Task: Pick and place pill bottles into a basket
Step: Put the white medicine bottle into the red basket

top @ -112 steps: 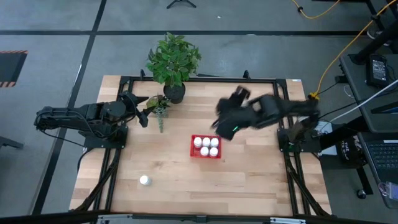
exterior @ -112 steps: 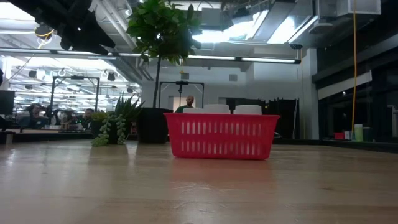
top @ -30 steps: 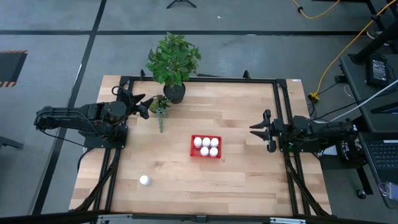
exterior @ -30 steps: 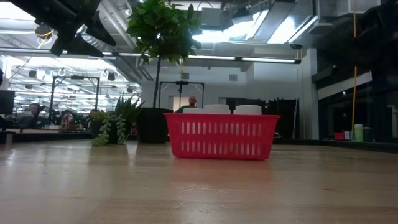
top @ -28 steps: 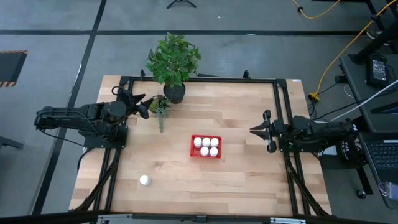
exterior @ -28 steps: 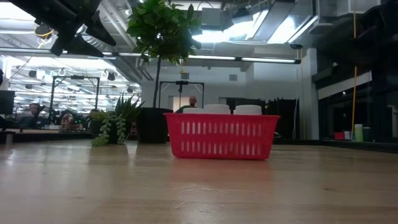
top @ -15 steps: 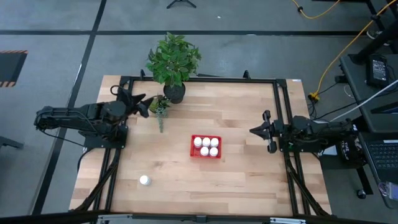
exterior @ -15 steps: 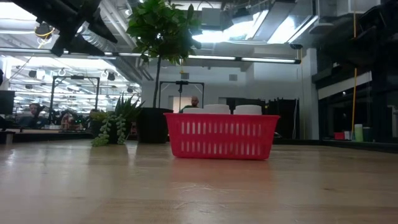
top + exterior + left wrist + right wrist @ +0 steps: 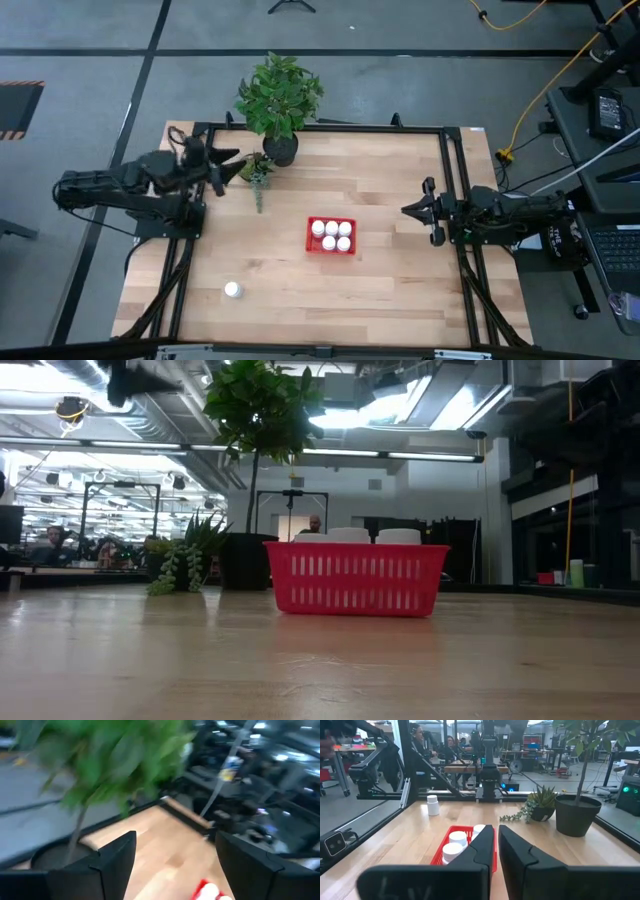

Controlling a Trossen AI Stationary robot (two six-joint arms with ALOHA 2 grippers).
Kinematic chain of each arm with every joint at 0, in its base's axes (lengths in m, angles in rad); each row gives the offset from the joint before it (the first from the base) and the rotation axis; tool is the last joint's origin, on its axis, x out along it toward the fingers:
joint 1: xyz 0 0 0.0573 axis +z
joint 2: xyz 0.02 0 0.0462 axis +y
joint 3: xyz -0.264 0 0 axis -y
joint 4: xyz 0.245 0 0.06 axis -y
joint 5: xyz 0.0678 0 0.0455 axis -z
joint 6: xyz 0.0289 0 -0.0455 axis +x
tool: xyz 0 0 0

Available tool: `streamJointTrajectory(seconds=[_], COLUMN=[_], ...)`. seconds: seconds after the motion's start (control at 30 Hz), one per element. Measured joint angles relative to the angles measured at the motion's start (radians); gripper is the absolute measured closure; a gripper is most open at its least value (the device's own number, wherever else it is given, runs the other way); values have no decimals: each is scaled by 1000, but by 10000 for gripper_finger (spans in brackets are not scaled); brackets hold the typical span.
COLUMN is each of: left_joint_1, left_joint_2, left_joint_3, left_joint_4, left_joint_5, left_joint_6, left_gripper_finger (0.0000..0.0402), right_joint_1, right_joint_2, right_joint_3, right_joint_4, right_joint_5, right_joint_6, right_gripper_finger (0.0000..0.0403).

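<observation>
High view: wooden table [image 9: 380,180]; red basket [image 9: 310,236] near centre, holding five pill bottles [image 9: 331,236] as white rounds; a sixth, the loose bottle [image 9: 232,290], stands alone toward 7 o'clock from the basket, well apart from it. Left gripper [image 9: 222,162] at the table's 10 o'clock corner, beside the potted plant [image 9: 279,100] and a small succulent [image 9: 257,170], fingers spread and holding nothing. Right gripper [image 9: 415,210] at 3 o'clock of the basket, near the table's right rail, carrying nothing. Low view: basket [image 9: 355,578] in mid-frame, white bottle caps [image 9: 350,535] showing above its rim; plant pot [image 9: 245,560] and succulent [image 9: 185,555] behind at 9 o'clock; no gripper clearly visible; loose bottle not in frame. Left wrist view: own fingers [image 9: 112,862] wide apart with bare table between them; blurred foliage [image 9: 100,760] ahead; a sliver of the basket [image 9: 210,891] at the frame's edge. Right wrist view: own fingers [image 9: 482,847] nearly closed, a narrow gap between them, empty; basket [image 9: 442,851] with bottles [image 9: 455,844] just ahead; loose bottle [image 9: 433,805] upright beyond it. Handling note: one bottle appears to remain. It lies on the left arm's side, so that arm seems best placed; approach from above with fingers wide, centre on the cap, grip the body squarely, lift clear, and release over the basket's free corner without knocking those already seated.
</observation>
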Motion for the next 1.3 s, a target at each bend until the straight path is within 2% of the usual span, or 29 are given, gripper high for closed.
streamJointTrajectory(seconds=[0.13,0.23,0.33,0.47,0.63,0.7,0.77,0.83,0.9,1.0,1.07,1.17,1.3], left_joint_1=[0,0,0,0,0,1,0,0,0,0,0,0,-1], left_joint_2=[-1,-14,-27,-33,-32,-33,-32,-27,-1,51,100,195,322], left_joint_3=[111,180,216,234,250,250,250,250,252,255,278,339,384], left_joint_4=[-2,-1,4,84,91,85,93,139,226,267,181,-83,-445], left_joint_5=[131,188,188,165,123,137,247,426,580,706,752,768,702], left_joint_6=[112,215,327,338,384,396,441,450,393,286,267,341,467], left_gripper_finger=[135,135,135,135,135,135,135,135,135,135,135,135,135], right_joint_1=[0,0,0,0,0,0,0,0,0,0,0,0,0], right_joint_2=[0,0,0,0,0,0,0,0,0,0,0,0,0], right_joint_3=[0,0,0,0,0,0,0,0,0,0,0,0,0], right_joint_4=[0,0,0,0,0,0,0,0,0,0,0,0,0], right_joint_5=[0,0,0,0,0,0,0,0,0,0,0,0,0], right_joint_6=[0,0,0,0,0,0,0,0,0,0,0,0,0], right_gripper_finger=[370,370,370,370,370,370,370,370,370,370,370,370,370])
